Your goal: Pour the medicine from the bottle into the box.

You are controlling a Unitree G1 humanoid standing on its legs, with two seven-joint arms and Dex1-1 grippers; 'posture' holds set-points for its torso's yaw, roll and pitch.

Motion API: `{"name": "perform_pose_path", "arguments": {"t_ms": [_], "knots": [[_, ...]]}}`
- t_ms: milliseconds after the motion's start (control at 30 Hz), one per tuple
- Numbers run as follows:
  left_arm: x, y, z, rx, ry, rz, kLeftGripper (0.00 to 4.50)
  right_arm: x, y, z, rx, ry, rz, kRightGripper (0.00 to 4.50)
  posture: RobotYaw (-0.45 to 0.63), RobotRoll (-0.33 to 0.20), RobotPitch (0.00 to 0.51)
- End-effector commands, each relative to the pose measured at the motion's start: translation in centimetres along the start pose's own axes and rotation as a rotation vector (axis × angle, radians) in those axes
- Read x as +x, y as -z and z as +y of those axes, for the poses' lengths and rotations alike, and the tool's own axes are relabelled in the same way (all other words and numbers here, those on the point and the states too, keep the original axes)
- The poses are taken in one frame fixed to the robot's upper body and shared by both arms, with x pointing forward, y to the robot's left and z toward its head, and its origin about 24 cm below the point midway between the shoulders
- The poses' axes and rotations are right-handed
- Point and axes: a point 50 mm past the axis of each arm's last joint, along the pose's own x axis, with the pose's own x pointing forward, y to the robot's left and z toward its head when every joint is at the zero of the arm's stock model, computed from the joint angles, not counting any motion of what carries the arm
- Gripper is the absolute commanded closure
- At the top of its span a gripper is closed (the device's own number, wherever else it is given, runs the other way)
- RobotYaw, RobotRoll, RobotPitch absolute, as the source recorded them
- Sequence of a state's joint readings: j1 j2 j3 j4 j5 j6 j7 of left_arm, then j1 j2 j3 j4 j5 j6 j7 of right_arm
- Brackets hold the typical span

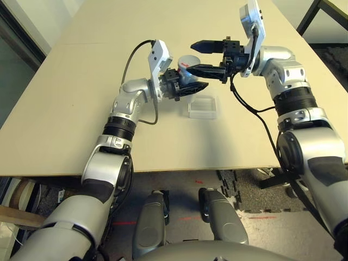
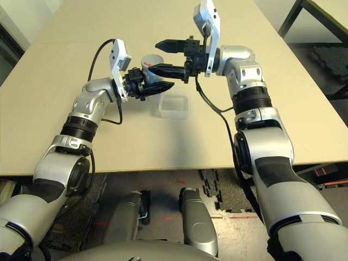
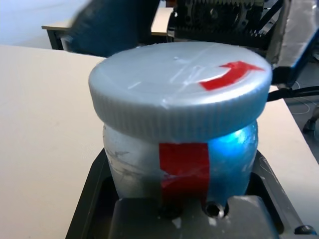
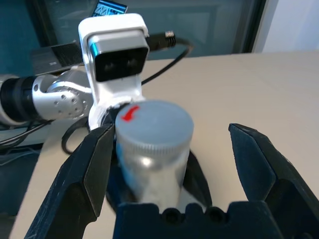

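The silver-grey bottle (image 1: 184, 72) with red tape (image 3: 183, 167) is held above the table, my left gripper (image 1: 191, 82) shut on its body. A grey ridged cap (image 3: 179, 89) with a red arrow covers its mouth, so the medicine is hidden. My right gripper (image 1: 198, 58) is open at the cap (image 4: 154, 124), one finger (image 4: 92, 169) close beside the bottle (image 4: 152, 164) and the other finger (image 4: 259, 164) well apart. The clear square box (image 1: 202, 106) lies on the table just right of and below the left gripper, with nothing visible in it.
The beige table (image 1: 81, 109) has free room to the left and behind. Its near edge (image 1: 179, 169) runs in front of the box. A black cable (image 1: 247, 106) hangs from the right wrist. Another table's dark leg (image 1: 309, 16) stands at the far right.
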State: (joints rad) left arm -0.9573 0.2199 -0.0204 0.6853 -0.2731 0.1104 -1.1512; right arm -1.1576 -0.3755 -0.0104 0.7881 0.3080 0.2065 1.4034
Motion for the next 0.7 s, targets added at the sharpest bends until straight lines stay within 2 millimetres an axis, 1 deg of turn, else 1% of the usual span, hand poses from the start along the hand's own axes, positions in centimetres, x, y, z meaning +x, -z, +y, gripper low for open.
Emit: {"name": "perform_pose_path", "arguments": {"t_ms": [33, 267, 567, 700], "knots": [[0.1, -0.1, 0.0, 0.014, 0.018, 0.006, 1.93, -0.1, -0.5, 0.5, 0.005, -0.050, -0.021, 0.00, -0.11, 0.000, 0.159], [0.2, -0.1, -0.1, 0.012, 0.024, 0.004, 1.93, 0.5, -0.5, 0.6, -0.001, -0.049, -0.030, 0.00, -0.11, 0.000, 0.157], [0.4, 0.0, -0.4, 0.010, 0.034, 0.004, 1.93, 1.8, -0.2, 0.7, -0.012, -0.045, -0.035, 0.00, -0.10, 0.000, 0.157], [0.4, 0.1, -0.4, 0.009, 0.035, 0.005, 1.93, 2.0, -0.1, 0.5, -0.019, -0.028, -0.028, 0.00, -0.10, 0.000, 0.157]]}}
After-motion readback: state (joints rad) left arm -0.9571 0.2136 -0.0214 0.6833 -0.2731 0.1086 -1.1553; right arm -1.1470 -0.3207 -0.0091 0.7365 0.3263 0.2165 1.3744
